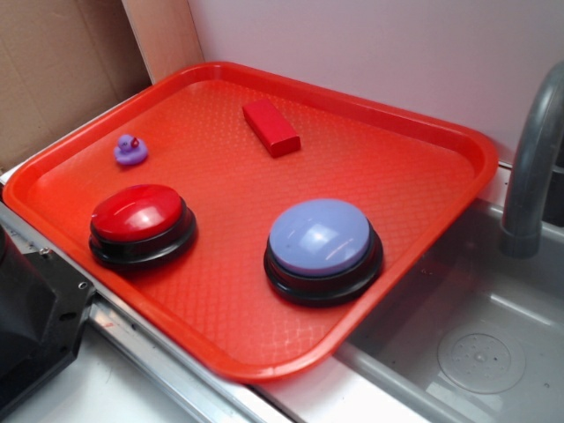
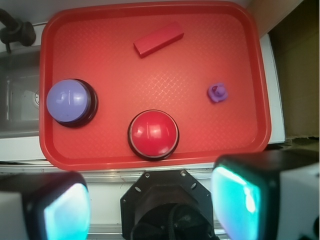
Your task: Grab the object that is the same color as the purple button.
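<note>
The gripper is high above the near edge of the tray, and its two fingers are spread wide apart with nothing between them, so it is open and empty. Directly under it in the wrist view is the red button, close to the near rim of the red tray. The purple button sits to one side of it, and the red block lies farther back, near the far rim. The purple duck is on the other side, alone on bare tray, well apart from both buttons and near the side rim. The duck is very small and rounded, so in my judgement the fingers can easily close beside it or push it away, if the descent is not centred. Also the red button is closer, and a low path across the tray could hit its dome.
</note>
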`<state>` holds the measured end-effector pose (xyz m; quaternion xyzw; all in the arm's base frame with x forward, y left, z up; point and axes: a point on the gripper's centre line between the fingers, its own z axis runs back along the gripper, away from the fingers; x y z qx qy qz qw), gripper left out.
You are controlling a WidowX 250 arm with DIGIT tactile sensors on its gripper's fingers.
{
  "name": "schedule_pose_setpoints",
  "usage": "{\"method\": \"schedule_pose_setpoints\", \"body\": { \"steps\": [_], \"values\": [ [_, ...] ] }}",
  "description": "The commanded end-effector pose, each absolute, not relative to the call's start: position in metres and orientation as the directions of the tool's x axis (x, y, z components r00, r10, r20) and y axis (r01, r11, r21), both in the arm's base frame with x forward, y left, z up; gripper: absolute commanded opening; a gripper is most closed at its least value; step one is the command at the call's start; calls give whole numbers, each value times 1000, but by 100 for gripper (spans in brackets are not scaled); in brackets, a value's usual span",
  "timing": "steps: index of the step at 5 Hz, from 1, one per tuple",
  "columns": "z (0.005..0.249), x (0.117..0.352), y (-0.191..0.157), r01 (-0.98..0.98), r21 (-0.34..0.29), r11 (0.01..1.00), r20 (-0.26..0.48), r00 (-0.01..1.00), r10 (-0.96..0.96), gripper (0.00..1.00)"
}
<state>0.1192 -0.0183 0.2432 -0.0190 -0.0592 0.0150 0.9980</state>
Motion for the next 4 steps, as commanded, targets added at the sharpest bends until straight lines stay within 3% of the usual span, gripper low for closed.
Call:
{"method": "schedule_pose_setpoints", "body": {
  "steps": [1,2,3,4],
  "values": [
    [243,119,-18,-28,-40,999,118,993,32,100],
    [193,143,32,-261,-32,965,-21,965,260,100],
    [159,167,73,-392,-26,920,-36,920,391,100],
    [133,184,114,-605,-44,795,52,794,606,100]
  ]
}}
